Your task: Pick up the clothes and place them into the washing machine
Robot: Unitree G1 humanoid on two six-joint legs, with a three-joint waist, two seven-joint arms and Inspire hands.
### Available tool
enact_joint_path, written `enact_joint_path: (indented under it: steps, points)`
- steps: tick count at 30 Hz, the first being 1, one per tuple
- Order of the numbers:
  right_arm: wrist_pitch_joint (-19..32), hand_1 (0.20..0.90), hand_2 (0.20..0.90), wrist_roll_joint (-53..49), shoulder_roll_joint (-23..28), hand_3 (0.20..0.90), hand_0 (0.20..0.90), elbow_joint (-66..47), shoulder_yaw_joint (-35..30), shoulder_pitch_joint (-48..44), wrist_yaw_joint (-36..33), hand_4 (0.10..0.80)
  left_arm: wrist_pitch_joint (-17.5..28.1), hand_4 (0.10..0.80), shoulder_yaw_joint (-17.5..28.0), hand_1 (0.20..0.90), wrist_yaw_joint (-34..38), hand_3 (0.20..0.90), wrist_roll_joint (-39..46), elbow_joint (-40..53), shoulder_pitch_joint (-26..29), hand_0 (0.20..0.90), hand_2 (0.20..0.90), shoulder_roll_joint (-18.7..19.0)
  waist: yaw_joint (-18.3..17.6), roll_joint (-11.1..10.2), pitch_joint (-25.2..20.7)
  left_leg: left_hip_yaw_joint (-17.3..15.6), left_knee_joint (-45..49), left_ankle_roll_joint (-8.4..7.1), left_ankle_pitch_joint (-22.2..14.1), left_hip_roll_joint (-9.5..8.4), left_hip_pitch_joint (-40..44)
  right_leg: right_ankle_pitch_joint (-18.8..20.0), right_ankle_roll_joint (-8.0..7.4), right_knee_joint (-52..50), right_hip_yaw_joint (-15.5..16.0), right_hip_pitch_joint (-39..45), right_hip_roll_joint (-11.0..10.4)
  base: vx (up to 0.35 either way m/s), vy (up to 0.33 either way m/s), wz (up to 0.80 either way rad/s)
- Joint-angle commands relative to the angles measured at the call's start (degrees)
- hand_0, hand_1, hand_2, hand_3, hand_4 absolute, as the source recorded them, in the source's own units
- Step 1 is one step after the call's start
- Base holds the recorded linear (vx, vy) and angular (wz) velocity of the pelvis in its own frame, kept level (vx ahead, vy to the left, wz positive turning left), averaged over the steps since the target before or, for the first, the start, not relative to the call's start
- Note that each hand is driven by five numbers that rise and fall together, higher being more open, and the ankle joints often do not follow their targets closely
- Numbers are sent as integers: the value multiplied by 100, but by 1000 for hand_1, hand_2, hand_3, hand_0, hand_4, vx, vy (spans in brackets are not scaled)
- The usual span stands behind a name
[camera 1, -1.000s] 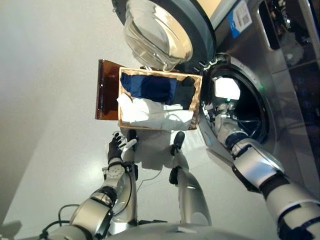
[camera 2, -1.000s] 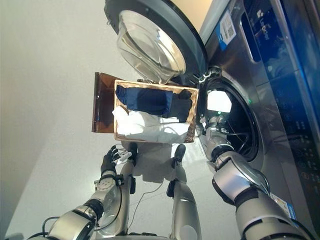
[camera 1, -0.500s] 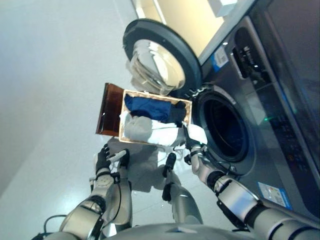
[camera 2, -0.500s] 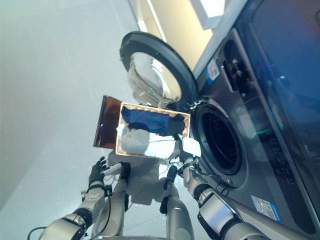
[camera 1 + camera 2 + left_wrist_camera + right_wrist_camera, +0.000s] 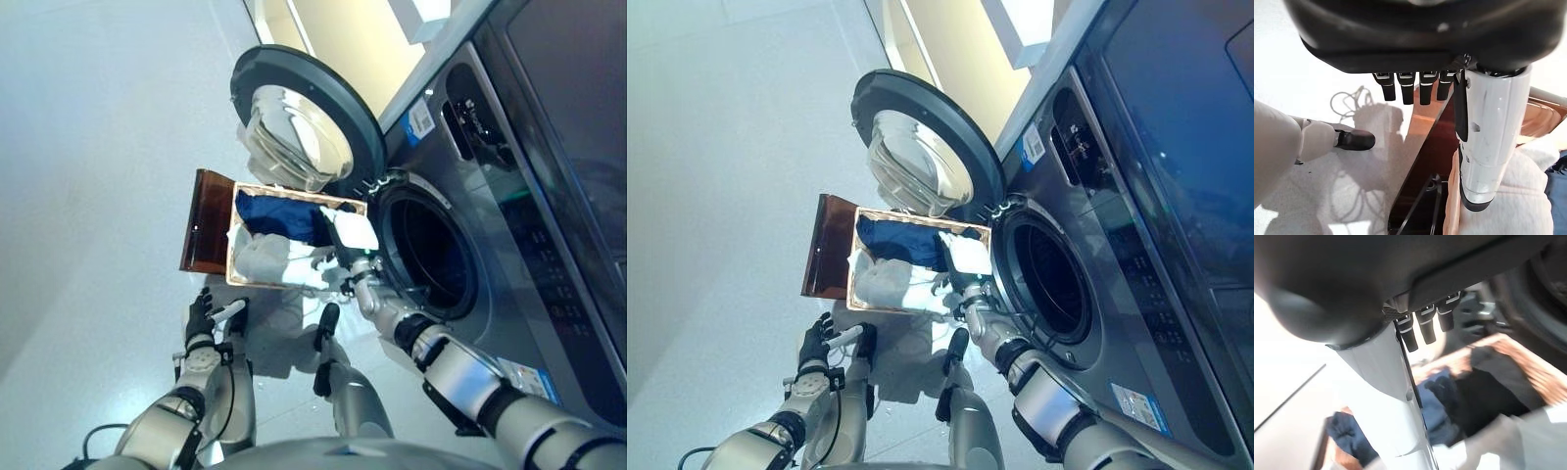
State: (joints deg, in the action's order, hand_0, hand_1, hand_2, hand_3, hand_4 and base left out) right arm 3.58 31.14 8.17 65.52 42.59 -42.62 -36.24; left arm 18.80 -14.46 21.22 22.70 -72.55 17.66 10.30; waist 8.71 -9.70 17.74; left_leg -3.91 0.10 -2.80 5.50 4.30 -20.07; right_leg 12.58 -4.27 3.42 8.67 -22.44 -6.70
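Right hand reaching over the laundry basket, empty, for the next garment.

The right hand (image 5: 349, 238) is hovering over the basket's machine-side end with its fingers (image 5: 1422, 324) straight and relaxed, holding nothing; the left hand (image 5: 202, 318) is idling low beside the basket, fingers (image 5: 1404, 88) likewise loose and empty. Under the right hand the clothes are sitting in the wicker basket (image 5: 232, 227): a dark blue garment (image 5: 279, 213) at the far end, a black piece (image 5: 1484, 387) beside it, and white cloth (image 5: 265, 262) filling the near end. The washing machine (image 5: 509, 196) is standing just beside the basket with its door (image 5: 299, 122) swung wide and the drum opening (image 5: 429, 255) dark. In my judgement, the risk is a shallow pinch catching only a fold, so the cloth trails and snags on the basket rim or drops short of the drum.
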Motion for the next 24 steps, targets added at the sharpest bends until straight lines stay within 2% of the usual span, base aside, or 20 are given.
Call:
enact_joint_path:
  steps: [1, 9, 24]
  points:
    - [49, 900, 900, 78, 91, 900, 900, -258, -98, -885, -317, 800, 236, 800, -21, 900, 128, 900, -133, -197, 383, 900, 900, -97, 192, 198, 223, 200, -510, -105, 228, -128, 13, -502, -276, -569, 109, 323, 160, -9, -8, 22]
    - [3, 900, 900, -54, -189, 900, 900, 39, -17, -1500, -247, 800, 253, 800, -163, 900, 136, 900, -61, -124, 459, 900, 900, -65, 382, 193, 334, 348, -510, -100, 296, -162, -170, -460, -278, -522, 232, 288, 131, -13, -3, 13]
    - [-163, 900, 900, -74, -177, 900, 900, 498, 28, -2036, -298, 800, 361, 800, -441, 900, 128, 900, 212, 259, 621, 900, 900, -98, 601, 356, 738, 582, -510, -137, 465, -260, -571, -390, -278, -470, 425, 103, 87, -22, 2, 10]
